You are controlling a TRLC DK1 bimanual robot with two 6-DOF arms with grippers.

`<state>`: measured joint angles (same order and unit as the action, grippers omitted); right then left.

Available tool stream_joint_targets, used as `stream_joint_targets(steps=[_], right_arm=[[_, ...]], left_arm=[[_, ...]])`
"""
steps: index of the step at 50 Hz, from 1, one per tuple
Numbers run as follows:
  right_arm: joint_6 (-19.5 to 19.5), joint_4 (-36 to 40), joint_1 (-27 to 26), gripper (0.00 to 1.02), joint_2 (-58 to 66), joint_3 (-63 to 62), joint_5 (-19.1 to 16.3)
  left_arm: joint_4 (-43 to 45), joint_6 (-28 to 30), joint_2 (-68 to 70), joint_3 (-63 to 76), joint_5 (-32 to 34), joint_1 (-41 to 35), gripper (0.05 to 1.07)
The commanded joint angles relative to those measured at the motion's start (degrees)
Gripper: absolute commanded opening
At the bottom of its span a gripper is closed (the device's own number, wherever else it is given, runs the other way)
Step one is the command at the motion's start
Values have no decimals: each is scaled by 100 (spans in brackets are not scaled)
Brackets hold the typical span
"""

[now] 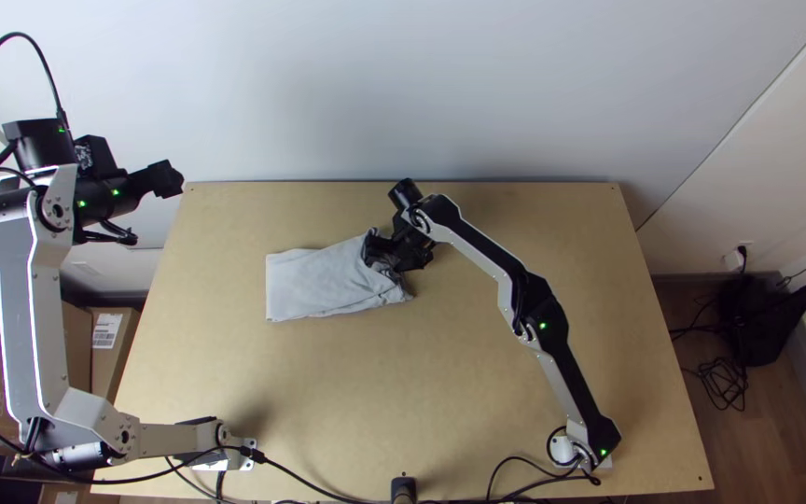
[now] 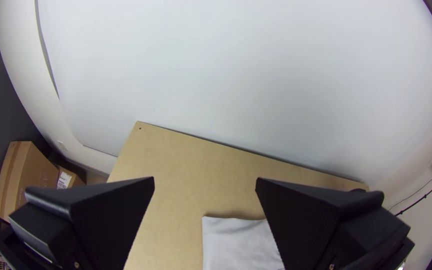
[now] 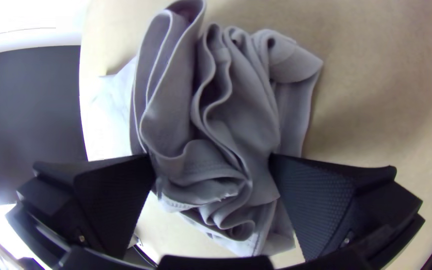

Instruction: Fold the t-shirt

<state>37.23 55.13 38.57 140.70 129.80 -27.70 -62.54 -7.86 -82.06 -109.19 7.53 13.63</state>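
The shirt (image 1: 314, 286) lies flat at left, bunched at right, where the right gripper (image 1: 390, 256) straddles it, wide. At far left, the left gripper (image 1: 169, 178) gapes wide.

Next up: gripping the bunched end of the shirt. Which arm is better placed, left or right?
Right, I'd say. Its end effector is open, with the t-shirt's bunched end between its fingers. The left end effector, also open, is out by the table's far left corner, away from the cloth.

Bright, with soft shadows on the table (image 1: 328, 401) — white glare in the right wrist view. Both wrist views bow — corners dark.
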Motion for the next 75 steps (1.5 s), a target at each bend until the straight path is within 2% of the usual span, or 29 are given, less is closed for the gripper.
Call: stream_joint_targets(steps=[1,4,10,11,22,34,43,54,64,75], right_arm=[[-32,50,72,96,212,134,11],[-41,85,63,78,238,116,46],[-146,85,-7,9,265,28,169],[-164,85,-25,2,282,19,204],[-340,85,-438,2,247,-262,257],[-515,-161,-1378,2,-245,-1053,265],[-717,-644,-2363,2,-913,-1993,265],[-1069,-1189,-3839,2,-1687,-3004,257],[-1324,-1497,-5166,2,-2047,-3584,257],[-1588,-1717,-6291,2,-2302,-3892,257]], left_arm=[[-47,100,-108,-182,47,43,103],[-39,91,-135,-182,47,43,103],[-30,74,-179,-156,56,43,103],[-30,74,-179,-156,56,43,103],[-12,127,-214,-164,47,52,103],[5,232,-240,-164,47,114,103],[14,285,-258,-173,56,123,103],[32,329,-302,-164,56,131,103],[76,355,-372,-182,56,131,103],[84,417,-442,-270,100,123,103]])
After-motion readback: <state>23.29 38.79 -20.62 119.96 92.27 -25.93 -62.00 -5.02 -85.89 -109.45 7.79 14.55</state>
